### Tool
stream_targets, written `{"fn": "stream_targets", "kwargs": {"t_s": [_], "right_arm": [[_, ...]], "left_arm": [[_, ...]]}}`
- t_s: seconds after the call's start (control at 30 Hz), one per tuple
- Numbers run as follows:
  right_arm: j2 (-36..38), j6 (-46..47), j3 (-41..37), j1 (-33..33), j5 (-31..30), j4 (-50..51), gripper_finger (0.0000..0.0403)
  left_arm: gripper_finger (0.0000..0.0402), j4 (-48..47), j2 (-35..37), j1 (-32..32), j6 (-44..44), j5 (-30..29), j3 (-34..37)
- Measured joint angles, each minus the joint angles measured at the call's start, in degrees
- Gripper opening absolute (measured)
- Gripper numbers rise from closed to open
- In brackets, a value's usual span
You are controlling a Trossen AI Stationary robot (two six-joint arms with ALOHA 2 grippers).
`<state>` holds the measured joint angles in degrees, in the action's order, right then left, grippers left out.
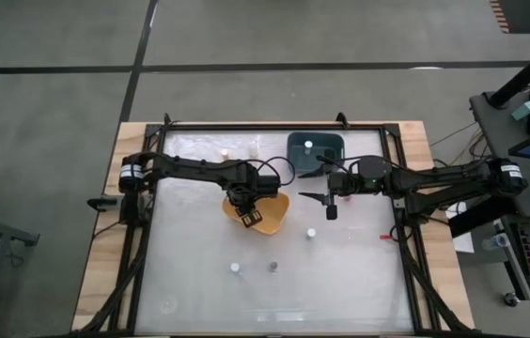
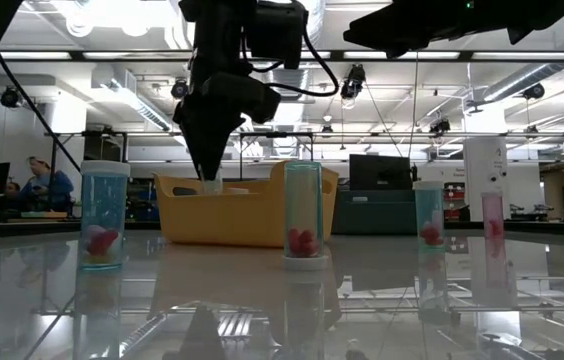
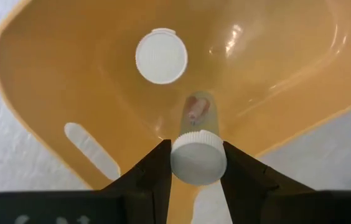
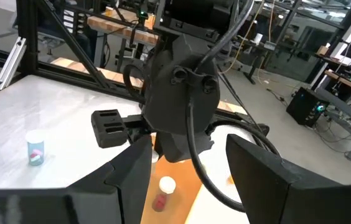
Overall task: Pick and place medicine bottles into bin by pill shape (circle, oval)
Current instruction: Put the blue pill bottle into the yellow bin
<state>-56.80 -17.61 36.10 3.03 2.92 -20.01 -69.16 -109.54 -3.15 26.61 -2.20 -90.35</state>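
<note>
1. Over the orange tub (image 1: 270,214), near the table's middle, the left gripper (image 3: 198,163) points down with a white-capped bottle (image 3: 198,155) clamped between its fingers (image 3: 154,177).
2. That bottle hangs upright, cap toward the wrist and long axis running down into the tub; its base sits above the tub floor, inside the near wall, as the left wrist view shows.
3. One more bottle (image 3: 161,56) already stands in the same tub, apart from the held one.
4. The coming move looks like a release: the drop line falls within the tub, though close to its rim (image 3: 300,134), so a slight shift inward would be safer.
5. The right gripper (image 1: 329,199) waits just right of the orange tub, in front of the blue tub (image 1: 316,148), fingers spread and holding nothing.
6. The blue tub holds one bottle (image 1: 308,145).
7. Loose bottles remain on the table (image 1: 359,272): one (image 1: 311,233) just near-right of the orange tub, two (image 1: 235,268) nearer the front, two (image 1: 223,151) at the far edge.
8. The right arm is nearer the first of these.
</note>
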Motion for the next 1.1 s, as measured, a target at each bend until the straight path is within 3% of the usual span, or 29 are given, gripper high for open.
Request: {"fn": "stream_targets", "kwargs": {"t_s": [0.63,1.1], "right_arm": [[0.00,-0.42,0.00,0.00,0.00,0.02,0.0199],[0.00,-0.42,0.00,0.00,0.02,0.04,0.0199]], "left_arm": [[0.0100,2.75,0.04,0.06,-0.35,-0.07,1.77],[0.0134,2.81,0.04,0.06,-0.24,-0.17,1.84]]}}
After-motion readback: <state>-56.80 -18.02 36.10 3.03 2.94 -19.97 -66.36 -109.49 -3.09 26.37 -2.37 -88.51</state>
